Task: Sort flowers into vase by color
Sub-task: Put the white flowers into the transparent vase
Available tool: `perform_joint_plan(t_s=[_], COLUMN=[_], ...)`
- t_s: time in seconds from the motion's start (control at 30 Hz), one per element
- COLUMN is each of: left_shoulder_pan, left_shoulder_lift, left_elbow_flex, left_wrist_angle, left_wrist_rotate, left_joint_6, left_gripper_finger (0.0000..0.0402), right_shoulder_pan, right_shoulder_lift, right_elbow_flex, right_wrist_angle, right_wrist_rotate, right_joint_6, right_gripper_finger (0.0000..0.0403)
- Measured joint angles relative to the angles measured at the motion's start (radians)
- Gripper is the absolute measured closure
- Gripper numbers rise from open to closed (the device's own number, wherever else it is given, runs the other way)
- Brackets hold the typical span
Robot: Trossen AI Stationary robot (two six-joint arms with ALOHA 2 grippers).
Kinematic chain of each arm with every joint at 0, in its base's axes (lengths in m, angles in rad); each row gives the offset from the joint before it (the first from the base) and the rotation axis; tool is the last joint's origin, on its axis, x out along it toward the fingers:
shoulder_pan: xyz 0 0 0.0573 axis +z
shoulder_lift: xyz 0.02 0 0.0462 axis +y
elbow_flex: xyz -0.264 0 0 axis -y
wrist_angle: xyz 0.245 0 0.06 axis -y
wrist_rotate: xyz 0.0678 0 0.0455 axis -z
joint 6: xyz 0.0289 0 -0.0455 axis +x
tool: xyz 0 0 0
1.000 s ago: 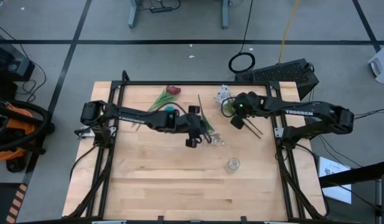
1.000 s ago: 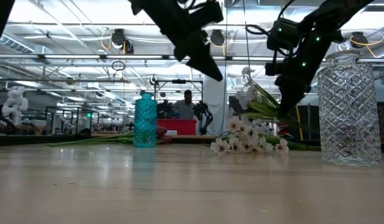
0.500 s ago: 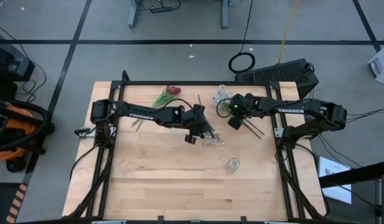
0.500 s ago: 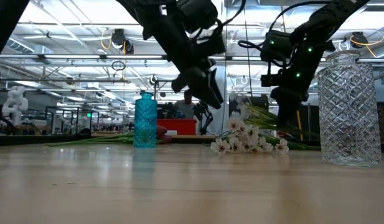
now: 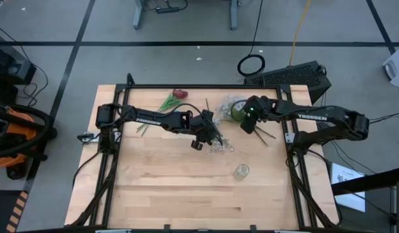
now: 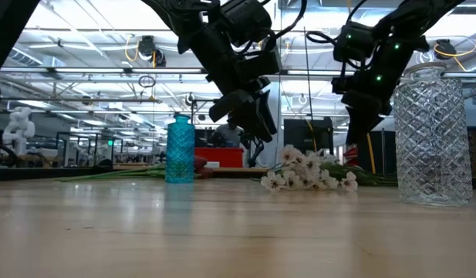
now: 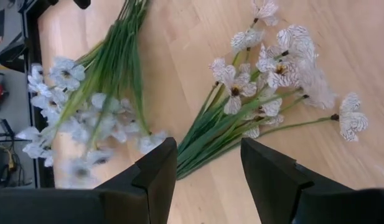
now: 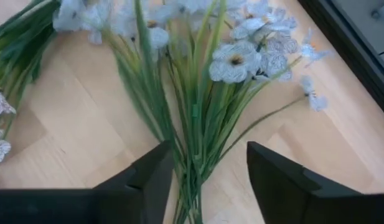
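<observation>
the white flowers [image 7: 266, 93] look light & floppy w/ thin bendy stems, so pinch the green stems; left gripper [image 7: 207, 165] & right gripper [image 8: 210, 171] jaws gape wide, holding nothing.

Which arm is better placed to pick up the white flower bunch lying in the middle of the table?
Probably the left. Its claw hangs open right over the stems of that bunch. The right claw is open over the other white bunch, farther back on the table.
</observation>
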Motion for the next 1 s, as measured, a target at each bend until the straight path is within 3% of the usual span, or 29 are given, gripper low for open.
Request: perform_joint_plan(t_s=[0.23, 0.57, 0.7, 1.0], left_shoulder_pan=[0.0, 0.0, 0.001, 0.025], left_shoulder_lift=[0.0, 0.057, 0.111, 0.185], left_elbow_flex=[0.0, 0.001, 0.01, 0.103], left_wrist_angle=[-0.016, 0.04, 0.074, 0.042], left_wrist_rotate=[0.023, 0.023, 0.023, 0.023], left_joint_6=[0.049, 0.321, 0.391, 0.392], left_gripper_finger=[0.0217, 0.0217, 0.0217, 0.0217], right_shoulder_pan=[0.01, 0.175, 0.244, 0.323], right_shoulder_lift=[-0.076, -0.303, -0.328, -0.326], right_elbow_flex=[0.0, 0.0, 0.001, 0.0], right_wrist_angle=[-0.01, -0.017, -0.002, 0.019], right_wrist_rotate=[-0.004, -0.006, 0.001, 0.029], right_joint_6=[0.038, 0.134, 0.152, 0.16], right_gripper_finger=[0.0167, 0.0175, 0.0177, 0.0177])
